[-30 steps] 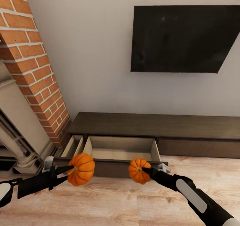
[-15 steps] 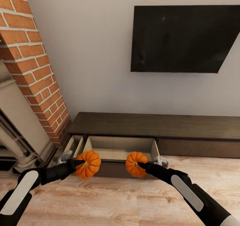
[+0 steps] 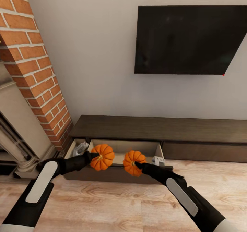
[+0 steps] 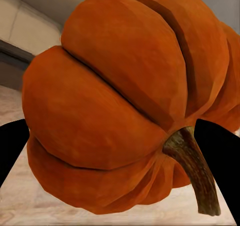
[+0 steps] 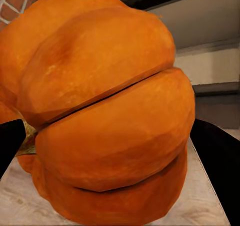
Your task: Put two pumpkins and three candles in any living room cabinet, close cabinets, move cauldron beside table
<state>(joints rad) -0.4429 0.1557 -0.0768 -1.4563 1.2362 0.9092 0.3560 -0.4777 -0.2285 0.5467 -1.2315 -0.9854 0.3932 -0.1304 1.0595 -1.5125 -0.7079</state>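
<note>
- Light wood-plank floor (image 3: 113,204), carrying the long, low dark-brown cabinet (image 3: 192,131) against the wall.
- Cabinet top bare and flat.
- Left drawer (image 3: 120,153) pulled open over the floor, pale inside.

glossy black arms with long pale-grey panels, tapering to black jaws

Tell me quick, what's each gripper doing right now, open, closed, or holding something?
Left gripper: closed on the left pumpkin.
Right gripper: closed on the right pumpkin.
</note>
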